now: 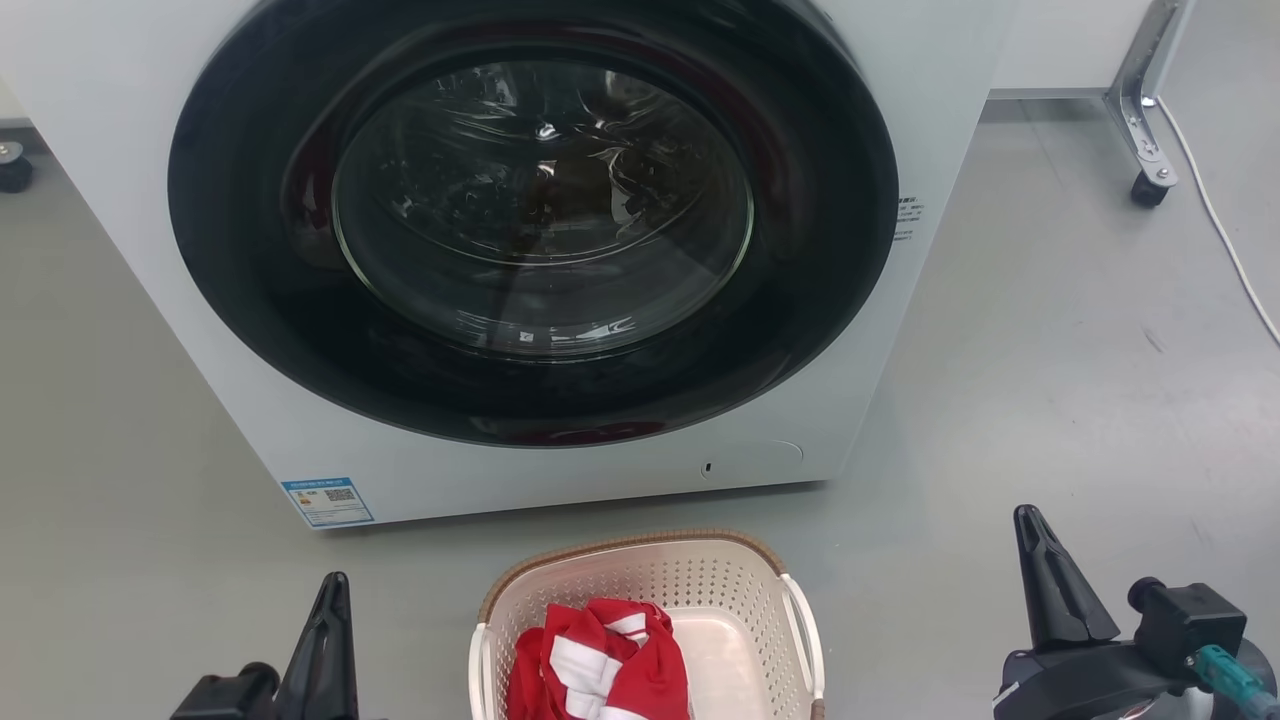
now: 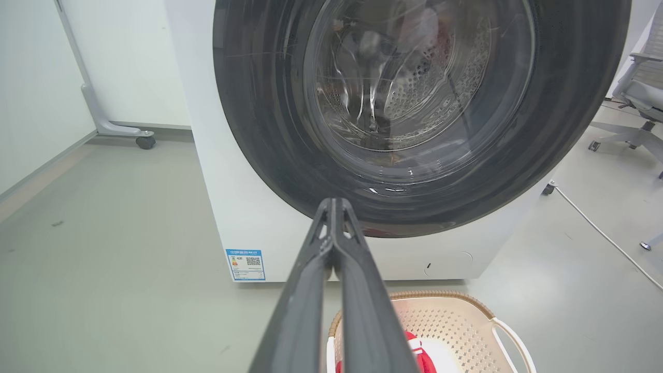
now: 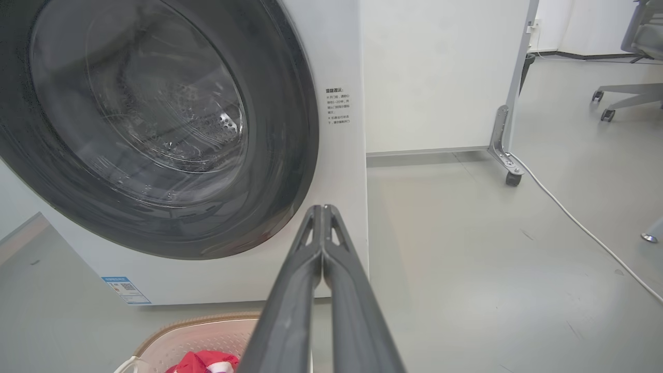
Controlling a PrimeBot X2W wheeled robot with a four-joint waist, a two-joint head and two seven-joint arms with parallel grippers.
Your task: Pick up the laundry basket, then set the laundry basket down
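just one laundry basket (image 1: 722,588), one garment (image 1: 600,668)

A lab or office test room, not a home laundry: a washing machine (image 1: 540,250) stands alone on a bare grey floor (image 1: 1050,400), a laundry basket (image 1: 640,545) just in front of it, white partition panels (image 3: 440,77) on wheeled feet (image 3: 505,160) (casters) behind it, an office chair (image 2: 639,98) and loose cable (image 3: 570,217) to its right.

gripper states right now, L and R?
Left gripper: closed, fingers pressed together, holding nothing.
Right gripper: closed, fingers pressed together, holding nothing.
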